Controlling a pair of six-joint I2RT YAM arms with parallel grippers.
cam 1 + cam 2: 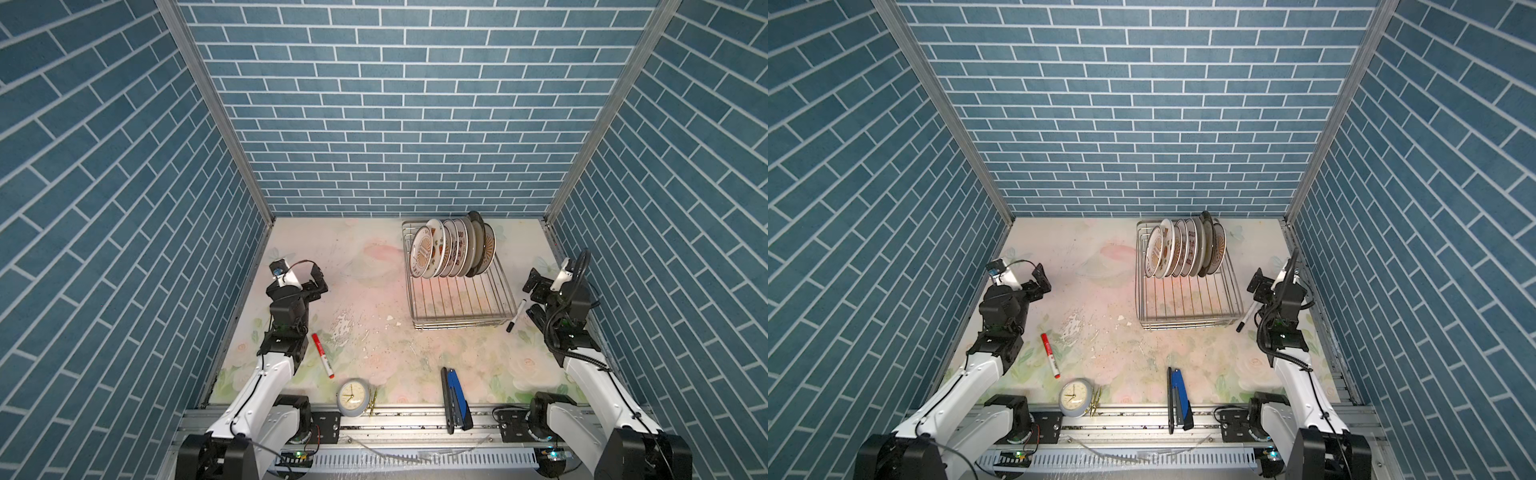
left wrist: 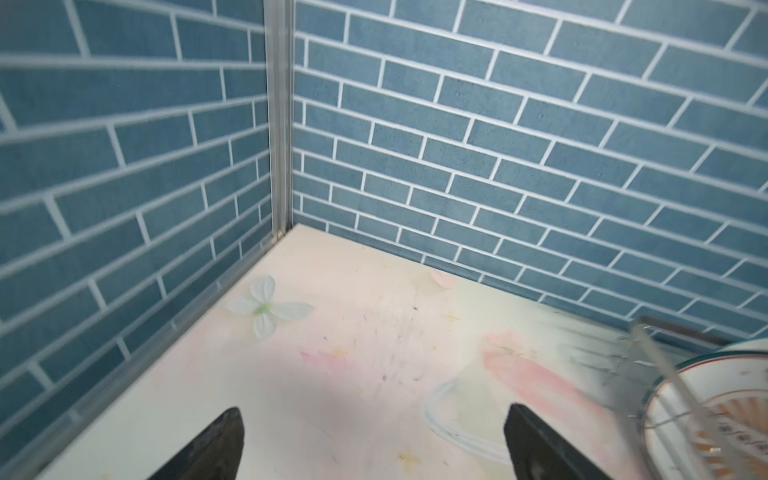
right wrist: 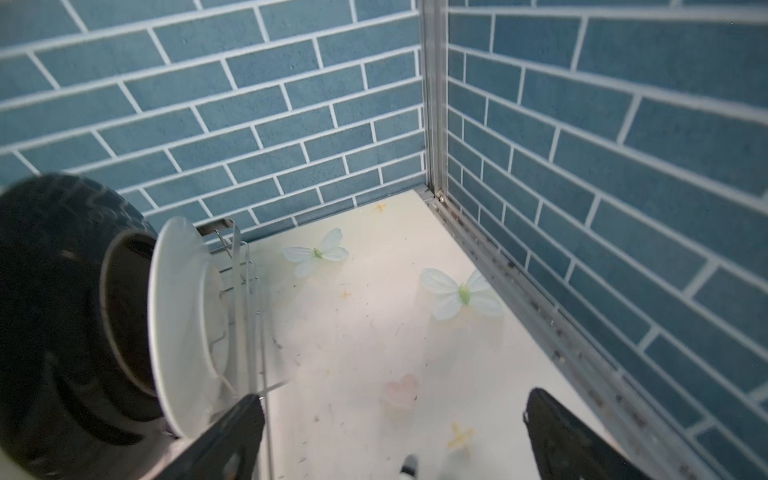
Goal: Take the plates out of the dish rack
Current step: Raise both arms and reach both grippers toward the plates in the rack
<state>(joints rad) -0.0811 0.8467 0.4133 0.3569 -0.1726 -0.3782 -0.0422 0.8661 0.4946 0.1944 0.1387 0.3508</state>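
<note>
Several plates (image 1: 451, 249) (image 1: 1183, 249) stand on edge in a row at the far end of the silver wire dish rack (image 1: 461, 307) (image 1: 1187, 303), at the back right of the table. Most are white with orange motifs, and one near the right end is dark-rimmed. My left gripper (image 1: 318, 280) (image 1: 1040, 278) hovers open and empty well to the left of the rack. The left wrist view shows its wide jaws (image 2: 374, 409) over bare table, with a patterned plate (image 2: 706, 419) at the edge. My right gripper (image 1: 534, 286) (image 1: 1258, 286) is open just right of the rack. Its wrist view (image 3: 395, 395) shows the white back of the end plate (image 3: 183, 316).
A black marker (image 1: 515, 315) lies between the rack and the right arm. A red marker (image 1: 323, 350) lies by the left arm. A small clock (image 1: 352, 397) and a blue stapler (image 1: 455, 399) sit at the front edge. Blue tiled walls close in three sides.
</note>
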